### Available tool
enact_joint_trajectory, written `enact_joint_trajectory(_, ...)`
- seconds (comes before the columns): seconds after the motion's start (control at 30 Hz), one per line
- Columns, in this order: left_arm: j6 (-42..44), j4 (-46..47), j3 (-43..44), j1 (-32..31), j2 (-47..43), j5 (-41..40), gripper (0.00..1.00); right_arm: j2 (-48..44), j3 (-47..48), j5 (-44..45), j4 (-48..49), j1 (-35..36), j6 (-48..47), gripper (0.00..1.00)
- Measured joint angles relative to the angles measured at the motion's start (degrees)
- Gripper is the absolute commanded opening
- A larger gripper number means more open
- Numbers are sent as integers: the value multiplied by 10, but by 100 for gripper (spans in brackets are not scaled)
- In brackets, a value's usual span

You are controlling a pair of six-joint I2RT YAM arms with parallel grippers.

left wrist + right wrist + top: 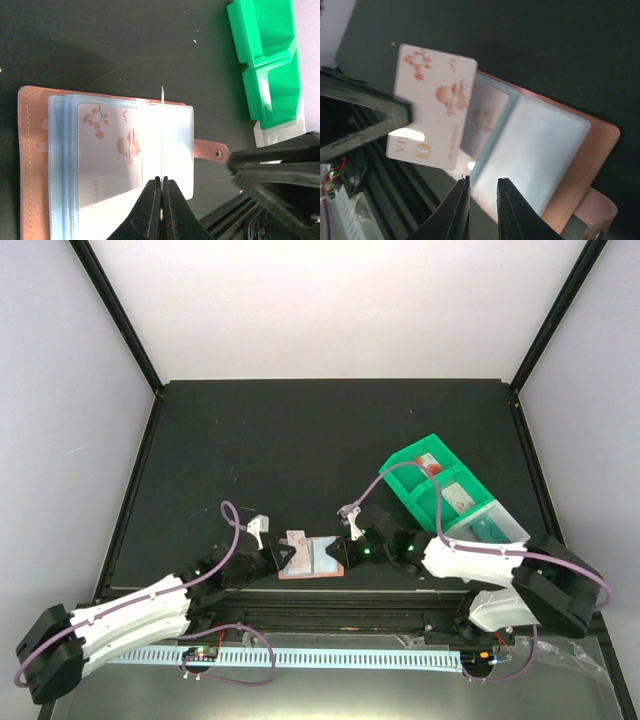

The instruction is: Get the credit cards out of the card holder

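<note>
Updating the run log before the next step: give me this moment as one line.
left gripper: shut on card | card: on edge over open holder | right gripper: at holder edge, grip unclear

pale card (435, 107), lettering too blurred to read

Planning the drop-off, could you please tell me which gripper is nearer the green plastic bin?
Right: right gripper lies just left of the green plastic bin; left gripper farther left.
</note>
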Motion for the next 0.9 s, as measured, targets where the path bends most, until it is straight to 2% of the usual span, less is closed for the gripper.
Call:
enact_joint_trajectory(0.2, 46, -69, 8, 0, -91, 10, 1, -76, 68, 0, -114, -1, -96, 18)
enact_joint_trajectory(0.4, 114, -90, 26, 0, -147, 75, 2, -117, 165, -29, -238, -2, -184, 22)
enact_joint_trajectory(0.63, 183, -96, 58, 0, -129, 183, 2, -121, 255, -77, -351, -2, -254, 28)
enact_joint_trajectory(0.9, 228, -63, 76, 0, -69, 322, 2, -105, 301, -127, -421, -2, -299, 28)
